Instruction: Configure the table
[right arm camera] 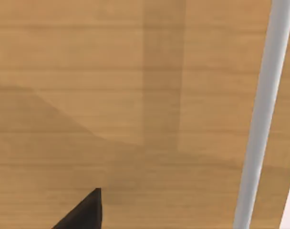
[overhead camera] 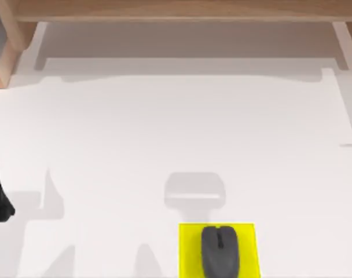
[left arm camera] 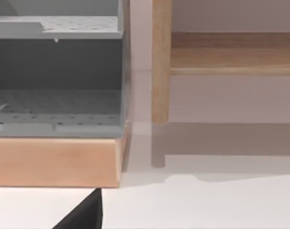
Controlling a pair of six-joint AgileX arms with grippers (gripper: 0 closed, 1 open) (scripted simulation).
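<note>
Mouse (overhead camera: 219,251) on yellow pad (overhead camera: 190,249), both cut off at table (overhead camera: 164,127) edge.

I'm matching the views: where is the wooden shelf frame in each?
Top view: wooden shelf frame along the far edge.
Left wrist view: its upright post, beside the grey rack.
Right wrist view: wood grain, probably its board.
Shared landmark: the white table.

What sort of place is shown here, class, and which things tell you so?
Probably a rendered office desk: a white table with a grey mouse on a yellow pad, a wooden shelf frame behind.
</note>
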